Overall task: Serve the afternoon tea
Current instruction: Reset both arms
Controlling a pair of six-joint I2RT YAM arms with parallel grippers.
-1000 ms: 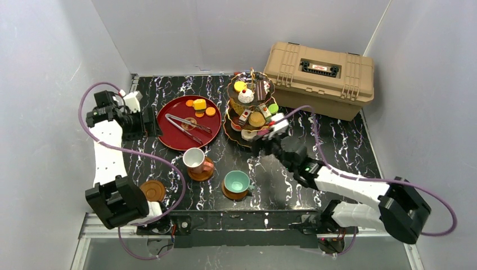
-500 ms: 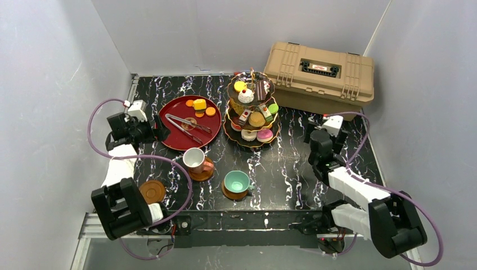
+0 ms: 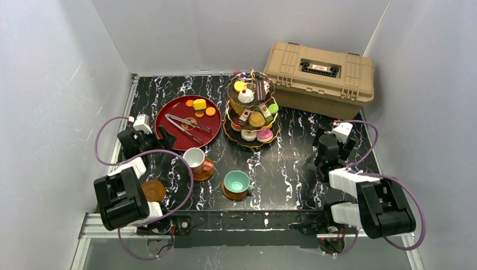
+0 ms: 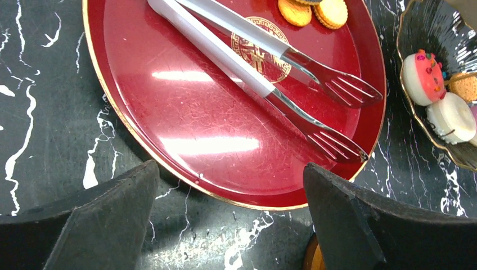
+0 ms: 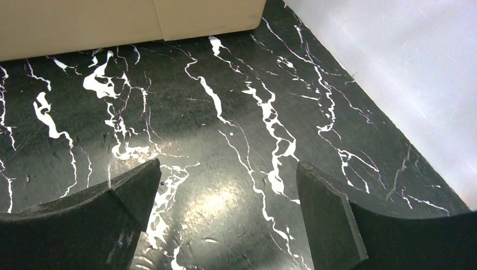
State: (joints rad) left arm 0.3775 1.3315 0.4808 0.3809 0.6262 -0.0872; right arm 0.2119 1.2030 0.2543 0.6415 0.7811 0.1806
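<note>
The dark three-tier stand (image 3: 251, 110) with gold rims stands at the middle back, with small colourful pastries on every tier. A pinkish cup (image 3: 194, 159) and a teal cup (image 3: 237, 181) sit on brown saucers in front of it. A bare saucer (image 3: 152, 190) lies at the near left. My left gripper (image 3: 162, 136) hovers open and empty just off the red tray's (image 4: 185, 135) near rim. Pink (image 4: 423, 76) and white pastries (image 4: 450, 117) on the bottom tier show in the left wrist view. My right gripper (image 5: 228, 165) is open over bare marble, far right of the stand.
Metal tongs (image 3: 188, 125), a yellow cake (image 3: 199, 104) and orange biscuits (image 3: 210, 111) lie on the red tray (image 3: 174, 135). The tan case (image 3: 320, 71) fills the back right corner. Grey walls (image 5: 405, 56) close in on three sides.
Both arms have folded back towards their bases. The right gripper left the stand's bottom tier and swung to the far right; the left one drew back along the tray's left side.
</note>
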